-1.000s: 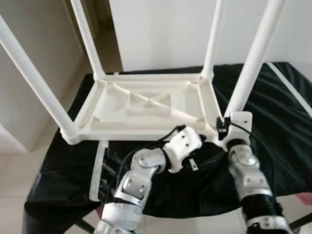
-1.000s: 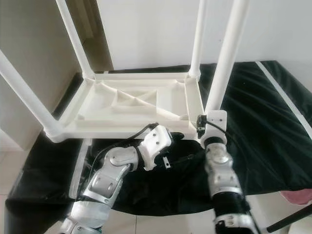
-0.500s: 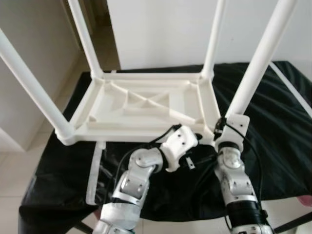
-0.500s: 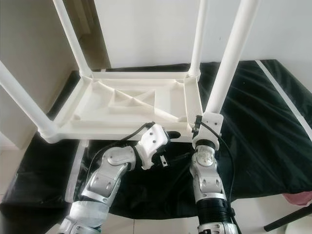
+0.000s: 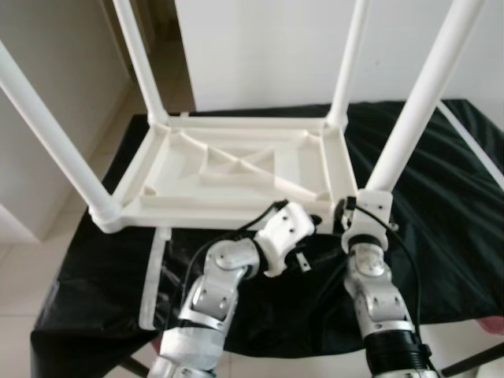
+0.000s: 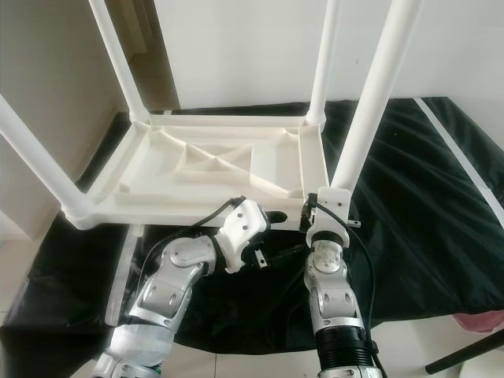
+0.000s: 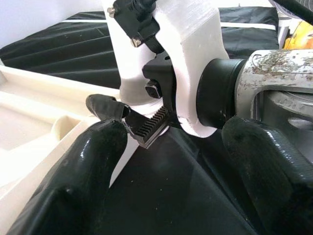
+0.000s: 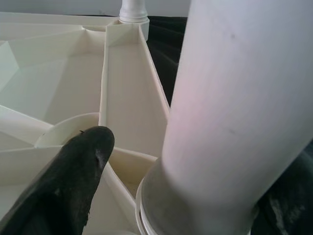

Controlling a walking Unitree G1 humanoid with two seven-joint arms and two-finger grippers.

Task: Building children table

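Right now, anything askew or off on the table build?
The white plastic table lies upside down on black cloth, all four legs fitted. The near-right leg at the right gripper leans outward like the others. A white strip lies flat on the cloth.

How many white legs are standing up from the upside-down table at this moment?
4. One at each corner of the tabletop: far left leg, far right leg, near left leg, and near right leg, where the right end effector is.
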